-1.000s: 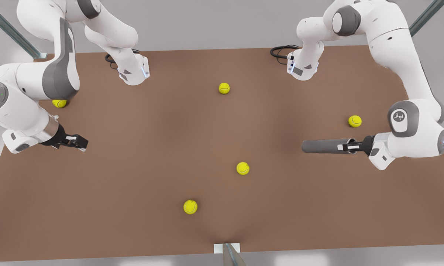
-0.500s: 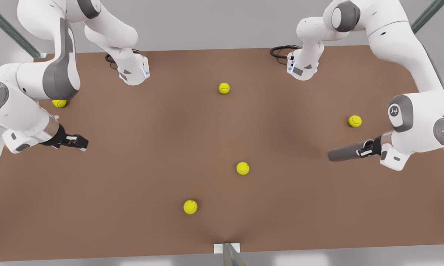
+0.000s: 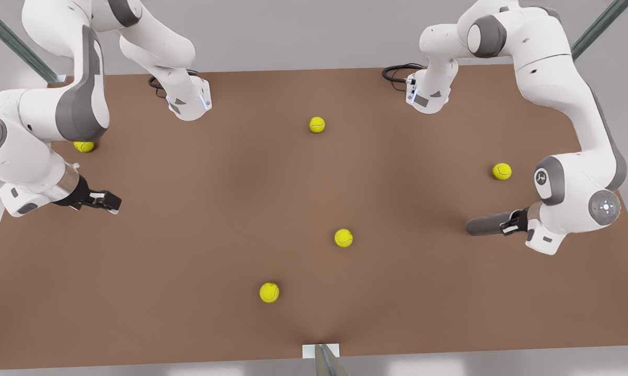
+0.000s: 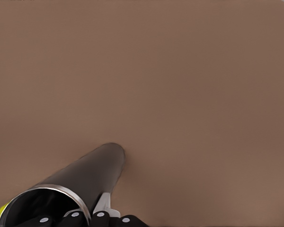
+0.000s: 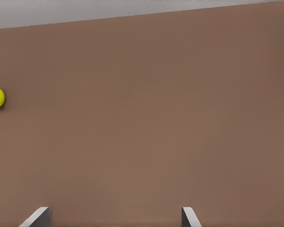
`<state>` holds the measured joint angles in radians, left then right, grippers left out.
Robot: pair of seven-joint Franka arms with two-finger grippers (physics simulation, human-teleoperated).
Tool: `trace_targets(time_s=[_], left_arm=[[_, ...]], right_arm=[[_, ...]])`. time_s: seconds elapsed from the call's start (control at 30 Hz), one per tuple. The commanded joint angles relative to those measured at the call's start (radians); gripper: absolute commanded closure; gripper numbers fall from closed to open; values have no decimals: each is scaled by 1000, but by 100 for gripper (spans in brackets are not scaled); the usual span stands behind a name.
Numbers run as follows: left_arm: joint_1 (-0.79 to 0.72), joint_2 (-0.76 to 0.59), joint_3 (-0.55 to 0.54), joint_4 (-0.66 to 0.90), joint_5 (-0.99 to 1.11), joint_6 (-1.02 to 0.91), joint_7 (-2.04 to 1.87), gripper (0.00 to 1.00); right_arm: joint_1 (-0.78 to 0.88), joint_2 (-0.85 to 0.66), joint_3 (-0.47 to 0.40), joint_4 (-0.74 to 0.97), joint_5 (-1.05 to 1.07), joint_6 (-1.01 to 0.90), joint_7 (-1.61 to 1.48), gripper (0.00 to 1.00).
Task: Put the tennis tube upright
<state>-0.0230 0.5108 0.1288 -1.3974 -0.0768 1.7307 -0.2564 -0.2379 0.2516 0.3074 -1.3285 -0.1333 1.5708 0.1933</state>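
Just below the yellow tennis ball (image 3: 501,171) at the front view's right, the left gripper (image 3: 508,225) has its jaws pinching the rimmed end of the slim grey metallic tennis tube (image 3: 488,226), whose far end touches the brown worktop (image 3: 230,198). The step looks best done by pivoting the tube slowly over that resting end without loosening, until it stands plumb. The right gripper (image 3: 110,200) waits far across the worktop from that ball, jaws spread.

tbl (image 3: 188,313): brown, flat | on it: 5 yellow tennis balls (image 3: 343,238), scattered
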Motion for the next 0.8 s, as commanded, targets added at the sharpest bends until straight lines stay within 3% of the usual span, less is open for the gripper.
trace_targets(time_s=[0.0, 0.13, 0.17, 0.2, 0.23, 0.77], left_arm=[[0, 1, 0, 0, -14, 1, 0, 79], [1, 14, 0, 0, -12, 6, 0, 79], [2, 14, 0, 0, -11, 6, 3, 74], [0, 14, 0, 0, -11, 6, 3, 5], [0, 14, 0, 0, -9, 6, 3, 0], [0, 2, 5, 0, 28, -53, 0, 0]], right_arm=[[-1, 0, -1, 0, 0, 0, 0, 0], [2, 0, -2, 0, 0, 0, 0, 0], [2, 0, -1, 0, 0, 0, 0, 0], [3, 0, -2, 0, 1, 0, 1, 0], [12, 0, -1, 0, 1, 0, 2, 0], [8, 0, -2, -2, -3, -15, -2, 0]])
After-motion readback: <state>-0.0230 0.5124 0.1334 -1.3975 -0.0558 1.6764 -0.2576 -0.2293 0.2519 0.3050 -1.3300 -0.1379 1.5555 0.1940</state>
